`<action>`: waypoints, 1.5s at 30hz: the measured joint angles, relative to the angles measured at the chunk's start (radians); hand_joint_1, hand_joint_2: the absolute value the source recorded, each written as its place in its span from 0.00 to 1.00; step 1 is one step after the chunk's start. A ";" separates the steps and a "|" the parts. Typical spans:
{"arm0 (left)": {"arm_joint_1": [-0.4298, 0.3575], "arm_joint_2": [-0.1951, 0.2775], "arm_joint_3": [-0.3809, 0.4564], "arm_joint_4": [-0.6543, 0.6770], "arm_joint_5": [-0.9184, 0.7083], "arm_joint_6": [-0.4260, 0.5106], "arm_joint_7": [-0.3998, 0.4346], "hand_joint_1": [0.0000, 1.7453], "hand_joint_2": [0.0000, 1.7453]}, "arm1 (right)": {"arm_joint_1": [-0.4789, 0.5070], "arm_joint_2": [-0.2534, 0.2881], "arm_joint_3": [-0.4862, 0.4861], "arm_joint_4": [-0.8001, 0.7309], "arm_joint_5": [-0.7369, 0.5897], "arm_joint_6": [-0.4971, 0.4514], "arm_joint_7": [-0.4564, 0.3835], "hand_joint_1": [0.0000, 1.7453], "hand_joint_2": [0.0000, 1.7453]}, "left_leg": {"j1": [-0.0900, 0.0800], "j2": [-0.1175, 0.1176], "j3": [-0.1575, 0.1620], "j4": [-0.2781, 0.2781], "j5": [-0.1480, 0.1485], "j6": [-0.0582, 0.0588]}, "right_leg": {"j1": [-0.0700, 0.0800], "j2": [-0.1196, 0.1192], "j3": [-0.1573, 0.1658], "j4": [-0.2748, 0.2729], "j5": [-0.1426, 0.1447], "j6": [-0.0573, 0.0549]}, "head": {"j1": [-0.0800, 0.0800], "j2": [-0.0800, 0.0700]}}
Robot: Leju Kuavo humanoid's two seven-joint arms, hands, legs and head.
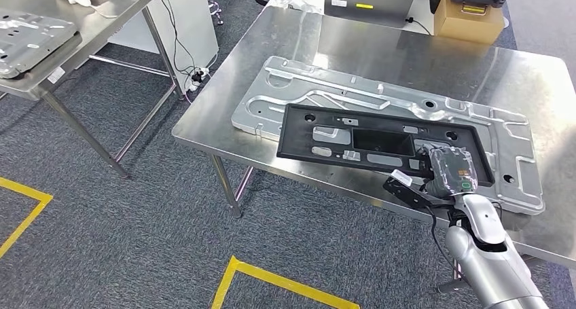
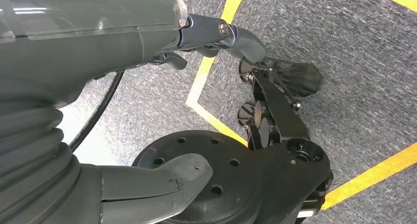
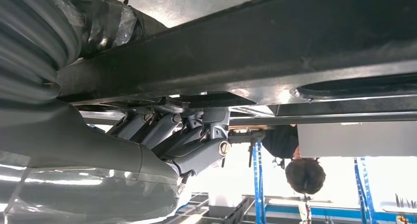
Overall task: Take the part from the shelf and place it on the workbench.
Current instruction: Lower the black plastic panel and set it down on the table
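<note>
The part is a long black plastic panel (image 1: 353, 142) with several cut-outs. It is held above a silver stamped metal plate (image 1: 319, 92) on the steel workbench (image 1: 380, 51). My right hand (image 1: 450, 170) grips the panel's right end near the workbench's front edge. In the right wrist view the panel (image 3: 246, 47) runs across the picture, with my right hand's fingers (image 3: 196, 135) curled under its edge. My left hand (image 2: 123, 42) hangs over the carpet, fingers apart, holding nothing.
A second steel table (image 1: 88, 24) at the far left carries another metal plate (image 1: 27, 34). A cardboard box (image 1: 469, 20) and a grey case (image 1: 370, 3) stand at the workbench's back. Yellow tape (image 1: 272, 278) marks the carpet. A person (image 3: 305, 175) stands far off.
</note>
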 joint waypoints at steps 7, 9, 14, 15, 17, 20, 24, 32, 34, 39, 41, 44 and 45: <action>0.000 0.000 -0.001 0.000 0.000 0.000 0.000 0.00 1.00 | 0.004 0.000 0.000 0.001 0.000 0.000 0.000 1.00 1.00 | 0.000 0.000 0.000 0.000 0.000 0.000 | 0.000 0.000 0.000 0.000 0.000 0.000 | 0.000 0.000; 0.000 0.000 -0.001 0.000 0.000 0.000 0.000 0.00 1.00 | 0.004 0.000 0.000 0.001 0.000 0.000 0.000 1.00 1.00 | 0.000 0.000 0.000 0.000 0.000 0.000 | 0.000 0.000 0.000 0.000 0.000 0.000 | 0.000 0.000; 0.000 0.000 -0.001 0.000 0.000 0.000 0.000 0.00 1.00 | 0.005 0.000 0.000 0.001 0.000 -0.001 0.000 1.00 1.00 | -0.001 0.000 0.000 0.001 -0.001 0.000 | -0.001 0.000 0.000 -0.001 0.000 0.001 | 0.000 0.000; 0.000 0.000 -0.001 0.000 0.000 0.000 0.000 0.00 1.00 | 0.006 0.000 0.000 0.001 0.000 -0.001 0.000 1.00 1.00 | -0.002 0.000 -0.001 0.003 -0.002 0.002 | -0.002 0.000 0.000 -0.001 0.001 0.001 | 0.000 0.000; 0.000 0.000 -0.001 0.000 0.000 0.000 0.000 0.00 1.00 | 0.007 0.000 0.000 0.001 0.000 -0.001 0.000 1.00 1.00 | -0.004 0.000 -0.004 0.007 -0.004 0.005 | -0.004 -0.001 0.000 -0.002 0.002 0.004 | 0.000 0.000; 0.001 0.000 -0.001 0.000 0.000 0.000 0.000 0.00 1.00 | 0.009 0.001 0.000 0.001 0.000 -0.001 0.000 1.00 1.00 | -0.005 -0.001 -0.007 0.009 -0.005 0.009 | -0.006 -0.002 0.000 -0.003 0.004 0.007 | 0.000 0.000; 0.000 -0.001 -0.001 0.000 0.000 0.000 0.000 0.00 1.00 | 0.009 0.002 0.000 0.000 0.000 -0.003 0.000 1.00 1.00 | 0.003 -0.001 0.010 -0.022 0.013 0.027 | -0.003 0.006 -0.002 0.006 -0.007 0.020 | 0.000 0.000; -0.001 -0.004 -0.002 0.000 0.000 0.000 0.000 0.00 1.00 | 0.021 0.000 0.000 0.009 0.000 -0.008 0.000 1.00 1.00 | 0.015 -0.007 0.023 -0.020 0.003 0.021 | -0.019 0.022 -0.073 0.128 -0.018 0.040 | 0.001 0.000; 0.000 -0.004 -0.002 0.001 0.000 0.000 -0.001 0.00 1.00 | 0.020 0.000 0.001 0.010 0.000 -0.009 0.000 1.00 1.00 | 0.014 -0.009 0.022 -0.002 -0.012 0.004 | -0.016 0.014 -0.028 0.031 0.014 0.035 | 0.001 0.000; -0.002 -0.005 -0.002 0.001 0.000 0.000 -0.001 0.00 1.00 | 0.024 -0.002 0.001 0.012 0.000 -0.011 0.001 1.00 1.00 | 0.016 -0.018 0.015 0.022 -0.038 -0.020 | -0.010 0.022 -0.022 0.013 0.004 -0.006 | 0.001 0.000; -0.002 -0.005 -0.002 0.001 0.001 0.000 -0.001 0.00 1.00 | 0.023 -0.002 0.001 0.011 0.000 -0.010 0.001 1.00 1.00 | 0.019 -0.042 -0.029 0.116 -0.090 -0.027 | -0.011 0.025 -0.017 0.010 0.002 -0.018 | 0.000 0.000; 0.000 -0.005 -0.004 0.001 0.006 0.000 -0.002 0.00 1.00 | 0.025 -0.002 0.001 0.012 0.000 -0.010 0.001 1.00 1.00 | 0.019 -0.053 -0.133 0.296 -0.147 -0.025 | -0.004 0.033 -0.012 0.010 -0.004 -0.026 | 0.000 0.000; 0.000 -0.005 -0.004 0.001 0.007 0.000 -0.002 0.00 1.00 | 0.025 -0.002 0.001 0.012 0.000 -0.010 0.001 1.00 1.00 | 0.019 -0.053 -0.144 0.300 -0.130 -0.022 | -0.001 0.037 -0.009 0.010 -0.006 -0.027 | 0.000 0.000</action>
